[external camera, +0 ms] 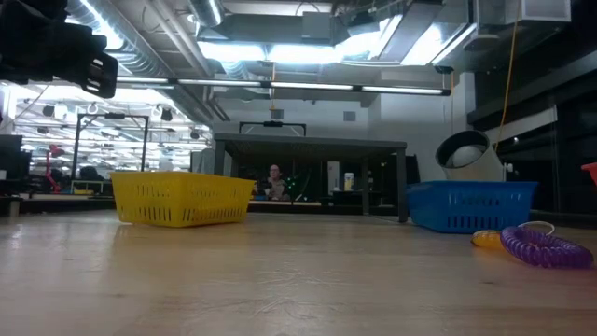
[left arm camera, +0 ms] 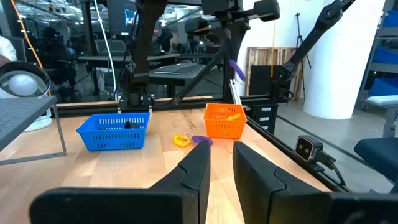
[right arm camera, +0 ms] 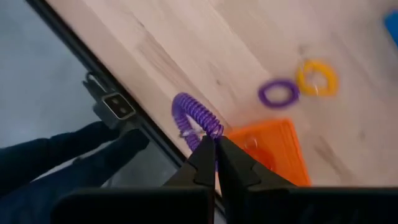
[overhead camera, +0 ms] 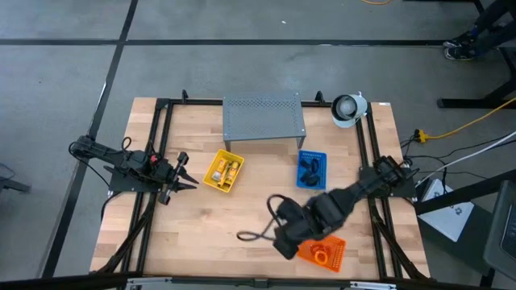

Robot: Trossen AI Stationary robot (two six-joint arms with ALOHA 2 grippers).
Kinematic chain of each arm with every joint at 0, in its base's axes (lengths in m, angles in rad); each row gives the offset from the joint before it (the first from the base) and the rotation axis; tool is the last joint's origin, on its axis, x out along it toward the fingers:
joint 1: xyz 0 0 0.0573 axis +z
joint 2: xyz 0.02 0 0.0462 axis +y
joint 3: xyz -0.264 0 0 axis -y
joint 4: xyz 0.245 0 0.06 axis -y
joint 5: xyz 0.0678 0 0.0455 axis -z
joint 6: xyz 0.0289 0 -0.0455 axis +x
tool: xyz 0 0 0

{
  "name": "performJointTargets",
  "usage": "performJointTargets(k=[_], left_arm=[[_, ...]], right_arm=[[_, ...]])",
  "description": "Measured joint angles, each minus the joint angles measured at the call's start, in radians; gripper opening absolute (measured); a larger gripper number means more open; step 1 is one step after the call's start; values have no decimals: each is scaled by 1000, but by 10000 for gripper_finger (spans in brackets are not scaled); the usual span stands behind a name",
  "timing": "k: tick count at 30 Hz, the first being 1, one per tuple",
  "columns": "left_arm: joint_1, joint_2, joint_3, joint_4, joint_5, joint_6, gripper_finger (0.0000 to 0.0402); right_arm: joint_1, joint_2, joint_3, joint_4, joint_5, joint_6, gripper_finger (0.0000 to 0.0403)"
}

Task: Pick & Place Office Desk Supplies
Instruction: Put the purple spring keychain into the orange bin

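- High view: the right gripper (overhead camera: 284,239) hangs just beside the orange tray (overhead camera: 322,254); a release here could drop its load outside the rim. The left gripper (overhead camera: 187,173) waits near the yellow tray (overhead camera: 223,171).
- Right wrist view: jaws clamped on a purple coil loop (right arm camera: 196,116), with the tray beyond the fingertips. The thin pinch could slip.
- Left wrist view: fingers (left arm camera: 198,163) stand slightly apart, holding nothing.

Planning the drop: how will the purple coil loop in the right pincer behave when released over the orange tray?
The purple coil loop dangles from the right pincer, so it is probably light and springy. It may bounce or snag on the orange tray rim.
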Motion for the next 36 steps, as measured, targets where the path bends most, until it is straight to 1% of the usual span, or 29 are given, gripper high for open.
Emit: performJointTargets(k=[6,8,11,13,16,18,23,25,29,32,36], left_arm=[[0,0,0,0,0,0,63],[0,0,0,0,0,0,62],[0,0,0,0,0,0,61],[0,0,0,0,0,0,61],[0,0,0,0,0,0,61],[0,0,0,0,0,0,61],[0,0,0,0,0,0,61],[0,0,0,0,0,0,61],[0,0,0,0,0,0,63],[0,0,0,0,0,0,61],[0,0,0,0,0,0,61]], right_arm=[[87,0,0,-75,35,174,2],[112,0,-11,-65,57,222,1],[141,-6,-51,-55,64,299,1],[161,-28,-97,-4,76,360,1],[201,-82,-206,135,140,466,0],[227,-127,-306,210,175,546,0],[301,-250,-628,413,172,762,0],[335,-301,-753,530,188,855,0],[353,-357,-938,745,182,879,0],[344,-362,-1008,796,182,879,0],[337,-362,-1048,825,184,878,0]])
